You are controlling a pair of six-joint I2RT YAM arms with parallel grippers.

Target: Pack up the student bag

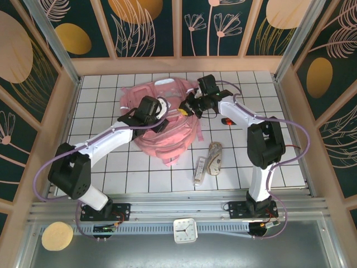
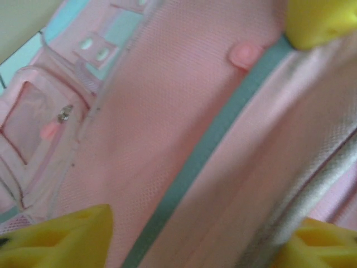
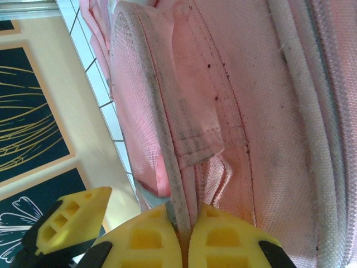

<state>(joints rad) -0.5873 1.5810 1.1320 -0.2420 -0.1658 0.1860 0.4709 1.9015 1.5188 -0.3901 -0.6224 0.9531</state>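
Bag: the student bag (image 1: 173,139), soft and pink, lies slumped flat on the tiled table (image 1: 279,106), centre-left and towards the far side; both arms reach over it
Right gripper: the right gripper (image 3: 185,234) is clenched on the bag's pale piped edge; its yellow pads (image 3: 223,237) press together with the cord-like seam between them; from above, it (image 1: 189,106) sits at the bag's right side
Left gripper: the left gripper (image 2: 189,245) hangs just over the pink fabric with its jaws apart; nothing can be seen pinched between them; from above, it (image 1: 160,111) is over the bag's middle
Handling: woven cloth that sags and folds, so likely light and limp; it should crumple rather than lift as one piece; not fragile; the weave looks grippy rather than slick
Where to hold: judged best at stitched edges, piping, straps or the top loop; flat panels offer the fingers little to bite
Nearby: a clear pouch (image 1: 215,158) lies near and to the right, well apart from the bag
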